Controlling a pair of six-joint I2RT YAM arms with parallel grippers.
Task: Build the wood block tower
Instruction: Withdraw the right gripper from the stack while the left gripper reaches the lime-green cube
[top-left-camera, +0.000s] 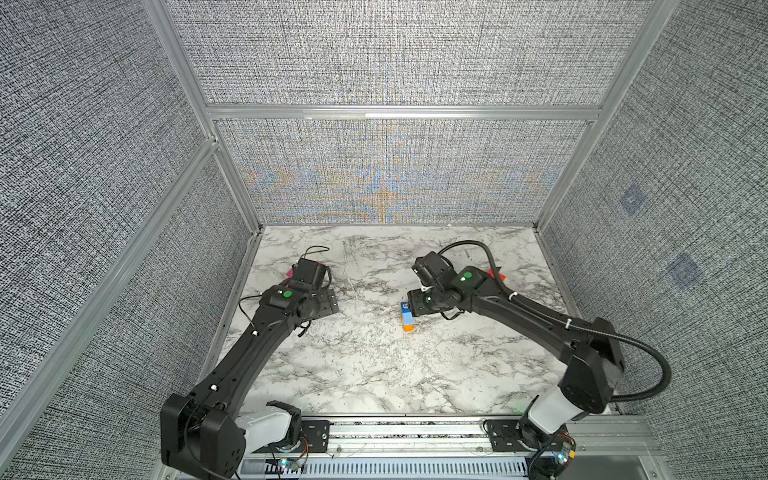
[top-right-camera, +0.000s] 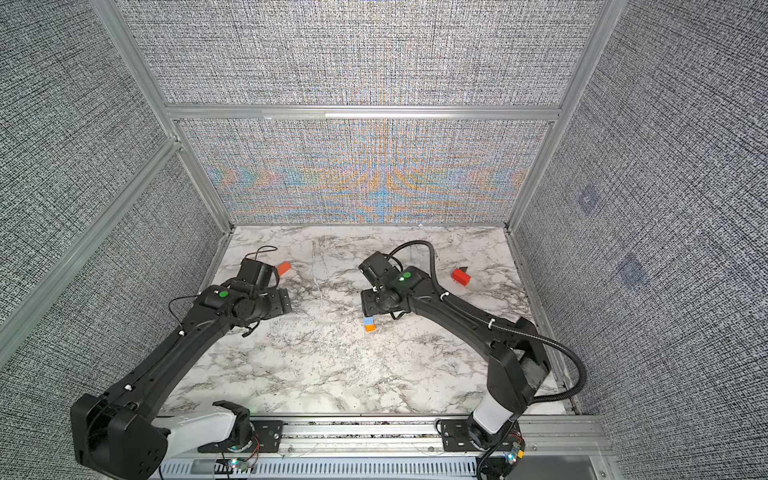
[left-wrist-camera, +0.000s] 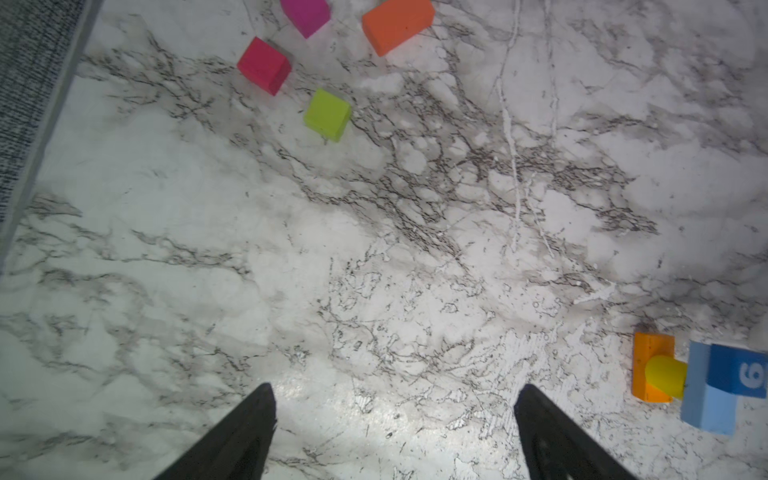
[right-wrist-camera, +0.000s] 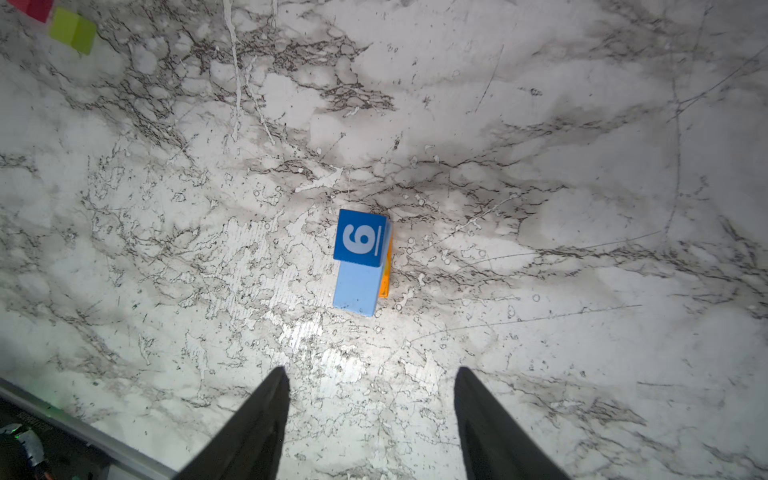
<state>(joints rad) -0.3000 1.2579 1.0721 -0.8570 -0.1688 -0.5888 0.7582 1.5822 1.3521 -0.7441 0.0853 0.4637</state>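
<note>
Right of middle on the table (top-left-camera: 374, 374) stands the wood block tower (right-wrist-camera: 359, 266): orange at the bottom, light blue above, a numbered blue face on top. My right gripper (right-wrist-camera: 370, 374) hovers over it, jaws apart and empty, so nothing leans on it, I judge. My left gripper (left-wrist-camera: 397, 386), wide and empty, faces the far-left loose pieces, probably for the next pick: yellow-green block (left-wrist-camera: 327, 114), magenta block (left-wrist-camera: 305, 14), orange slab (left-wrist-camera: 397, 25). No container shows.
</note>
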